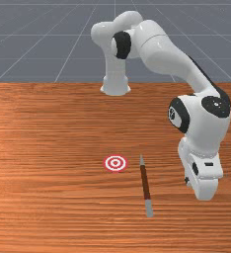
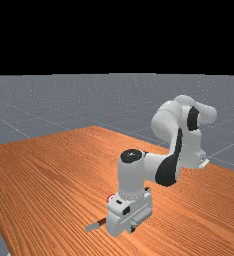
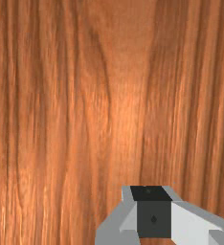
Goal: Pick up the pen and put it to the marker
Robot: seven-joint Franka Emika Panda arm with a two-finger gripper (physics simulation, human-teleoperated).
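The gripper (image 1: 204,182) is at the front view's right, with a gap between it and the pen (image 1: 145,183). Lying on the wood, the pen has a brown barrel, a grey point toward the arm's base and a pale grey butt end. The marker (image 1: 115,163), a red and white ringed disc, is to the front view's left of the pen's point, apart from it. In the far view the hand hides part of the pen (image 2: 93,226) and of the marker (image 2: 109,199). Only wood is under the gripper (image 3: 153,211) in the wrist view.
The orange-brown table (image 1: 48,148) extends around the pen and marker. The arm's base (image 1: 115,85) stands at the table's far edge in the front view, and the forearm arches over toward that view's right.
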